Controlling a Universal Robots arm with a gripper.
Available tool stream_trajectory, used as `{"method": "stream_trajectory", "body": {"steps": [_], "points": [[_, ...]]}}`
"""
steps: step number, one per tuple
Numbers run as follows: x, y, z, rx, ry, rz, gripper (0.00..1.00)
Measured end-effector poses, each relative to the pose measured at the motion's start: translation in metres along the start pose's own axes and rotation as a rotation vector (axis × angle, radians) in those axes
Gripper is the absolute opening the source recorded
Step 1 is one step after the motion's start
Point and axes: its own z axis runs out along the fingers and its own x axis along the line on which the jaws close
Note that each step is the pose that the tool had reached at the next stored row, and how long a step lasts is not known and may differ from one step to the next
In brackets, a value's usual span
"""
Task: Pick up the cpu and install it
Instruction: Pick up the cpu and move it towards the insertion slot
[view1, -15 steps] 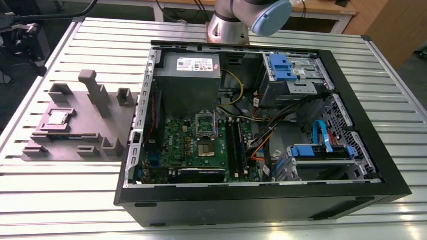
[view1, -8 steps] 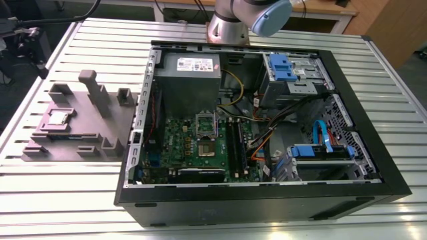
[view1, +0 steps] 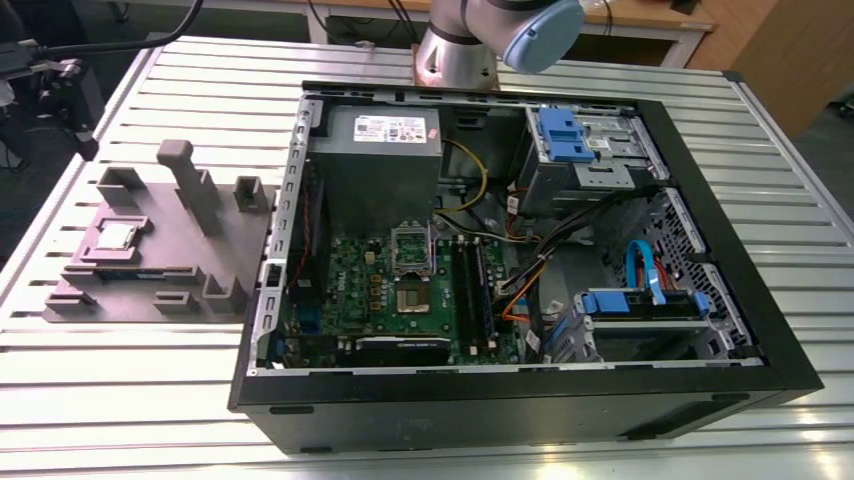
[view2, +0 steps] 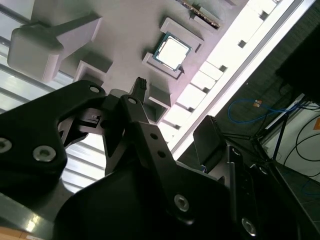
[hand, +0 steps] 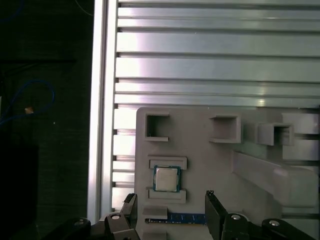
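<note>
The cpu (view1: 118, 236) is a small silvery square chip lying flat in a recess of the grey fixture block (view1: 200, 250) at the exterior view's left. In the first wrist view the cpu (hand: 166, 178) lies some way below my gripper (hand: 171, 210), whose two black fingers stand apart on either side of it. My gripper is open and holds nothing. The second wrist view shows the cpu (view2: 173, 52) beyond the spread fingers of my gripper (view2: 175, 107). The motherboard's socket (view1: 411, 296) lies uncovered inside the open computer case (view1: 747, 200), its metal bracket (view1: 407, 243) raised.
A long memory stick (hand: 187, 218) lies in the fixture block (hand: 200, 165) close to the cpu. A tall post rises from the block. The case holds a grey power supply (view1: 380, 150), blue drive bays (view1: 567, 135) and cables (view1: 534, 270). A ribbed metal table (view1: 174, 400) carries everything.
</note>
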Motion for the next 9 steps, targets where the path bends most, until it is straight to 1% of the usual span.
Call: {"method": "stream_trajectory", "body": {"steps": [9], "points": [[0.0,-0.0001,0.0035,0.0,0.0,0.0,0.65]]}}
